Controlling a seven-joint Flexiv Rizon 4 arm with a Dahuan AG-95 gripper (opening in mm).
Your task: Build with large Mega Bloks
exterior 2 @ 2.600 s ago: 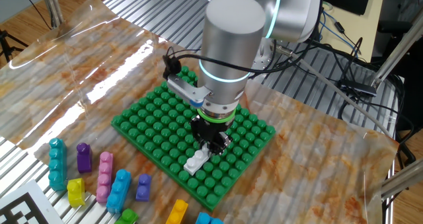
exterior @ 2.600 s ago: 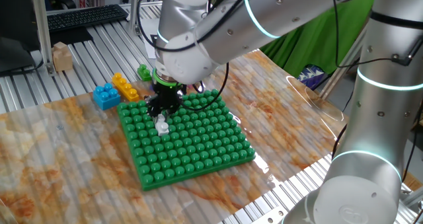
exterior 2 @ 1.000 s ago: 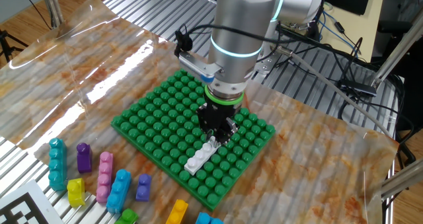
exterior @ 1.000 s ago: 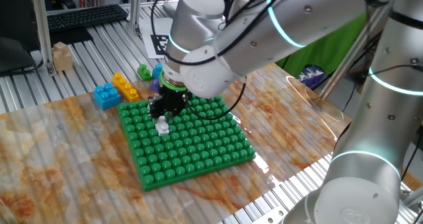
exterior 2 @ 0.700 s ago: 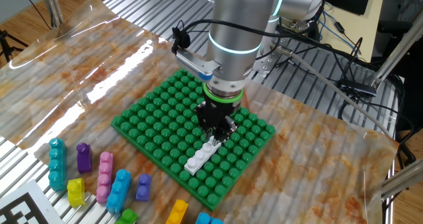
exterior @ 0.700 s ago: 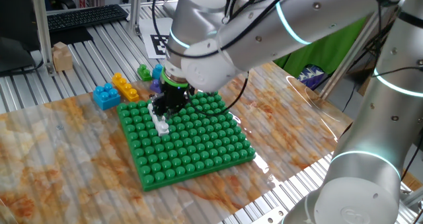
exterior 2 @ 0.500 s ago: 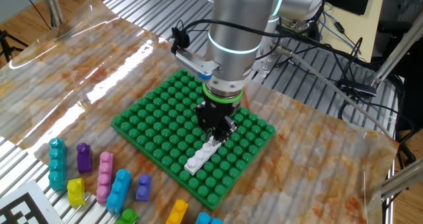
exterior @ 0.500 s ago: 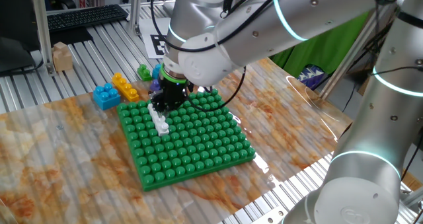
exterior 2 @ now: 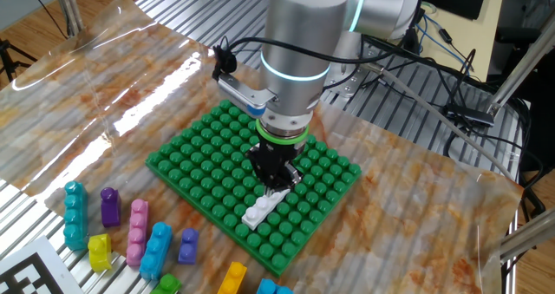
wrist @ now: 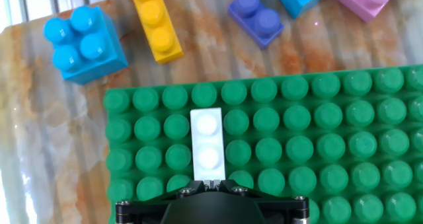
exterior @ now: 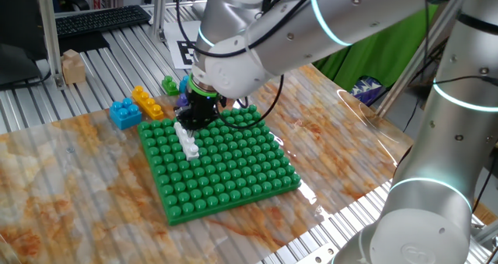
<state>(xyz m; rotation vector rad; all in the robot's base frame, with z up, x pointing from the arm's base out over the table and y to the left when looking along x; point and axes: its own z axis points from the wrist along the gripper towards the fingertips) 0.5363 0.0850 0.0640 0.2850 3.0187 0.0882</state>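
Your white brick (exterior 2: 263, 210) lies flat on the green studded baseplate (exterior 2: 199, 151), near the edge that faces the loose bricks, its long side running along a row of studs. That looks deliberate: lined up with the grid, it can seat squarely and serve as a first course for building.

The gripper (exterior 2: 274, 174) hangs right over the brick's inner end. In the hand view two studs of the brick show clear in front of the black hand, and the rest runs under it. You cannot tell from any view whether the fingers are apart or pinched on the brick, because the hand's body hides the tips.

Off the plate, beside that same edge, sit a blue square brick (wrist: 84, 43), a yellow bar (wrist: 156, 23) and a small purple brick (wrist: 257, 18). Farther along you have a teal bar (exterior 2: 75, 212), a pink bar (exterior 2: 137, 232) and a light-blue bar (exterior 2: 156, 250). Nothing stands on the plate around the white brick, so a straight lift looks unobstructed; the nearest clutter is the yellow bar and the blue square brick.
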